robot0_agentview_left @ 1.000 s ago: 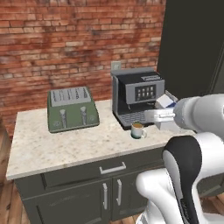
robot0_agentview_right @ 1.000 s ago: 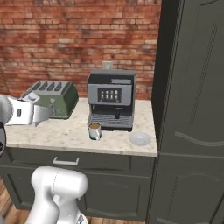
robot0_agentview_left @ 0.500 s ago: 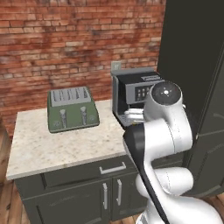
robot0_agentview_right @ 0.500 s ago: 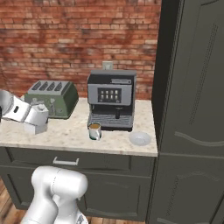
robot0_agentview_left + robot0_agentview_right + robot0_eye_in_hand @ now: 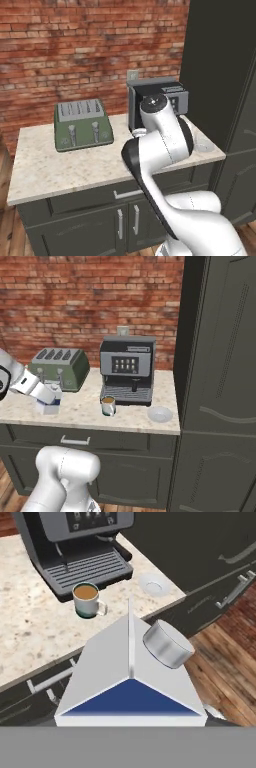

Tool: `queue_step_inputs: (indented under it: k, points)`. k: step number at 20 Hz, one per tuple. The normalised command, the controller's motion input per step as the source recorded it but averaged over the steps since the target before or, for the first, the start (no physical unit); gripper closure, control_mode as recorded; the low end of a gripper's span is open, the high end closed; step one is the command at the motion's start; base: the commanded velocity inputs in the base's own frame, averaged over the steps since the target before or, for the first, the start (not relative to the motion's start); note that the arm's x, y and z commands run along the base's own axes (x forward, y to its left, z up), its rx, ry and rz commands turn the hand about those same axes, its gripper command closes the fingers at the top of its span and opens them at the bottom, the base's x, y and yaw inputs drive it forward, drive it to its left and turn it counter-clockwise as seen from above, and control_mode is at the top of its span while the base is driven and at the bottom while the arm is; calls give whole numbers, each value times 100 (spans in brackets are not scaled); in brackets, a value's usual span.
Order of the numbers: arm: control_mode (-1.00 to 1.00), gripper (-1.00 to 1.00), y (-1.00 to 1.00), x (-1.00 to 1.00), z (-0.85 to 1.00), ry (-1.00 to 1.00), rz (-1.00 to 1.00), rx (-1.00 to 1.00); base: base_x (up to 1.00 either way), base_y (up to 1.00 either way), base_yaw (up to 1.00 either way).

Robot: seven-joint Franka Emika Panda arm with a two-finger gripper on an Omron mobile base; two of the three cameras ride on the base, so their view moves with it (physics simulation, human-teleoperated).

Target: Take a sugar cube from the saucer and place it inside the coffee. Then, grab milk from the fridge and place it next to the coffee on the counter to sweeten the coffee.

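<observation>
The gripper [image 5: 49,398] seems to clamp the milk [image 5: 131,677], though its fingers are hidden. The coffee [image 5: 87,599] stands beyond it, the saucer [image 5: 153,585] farther.

a red brick wall [image 5: 75,301] is running behind the worktop, carrying a pale wall socket [image 5: 122,330]. dark grey-green cupboards with silver handles [image 5: 130,461] are standing below, and brown wooden floorboards [image 5: 227,657] are showing underneath.
</observation>
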Motion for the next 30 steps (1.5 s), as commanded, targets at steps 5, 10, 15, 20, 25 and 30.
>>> queue_step_inputs:
  k: [5,10,15,20,25,30]
  points:
    - [-100,100,27,28,-67,0,-6,-5,0,0,0]
    - [-100,100,17,31,-25,-11,0,-2,0,0,0]
    - [-100,100,0,56,-17,-14,0,0,0,0,0]
    - [-100,100,0,62,-18,-7,1,0,0,0,0]
    - [-100,100,0,47,-21,-1,0,0,0,0,0]
    - [-100,100,0,28,-7,0,0,0,0,0,0]
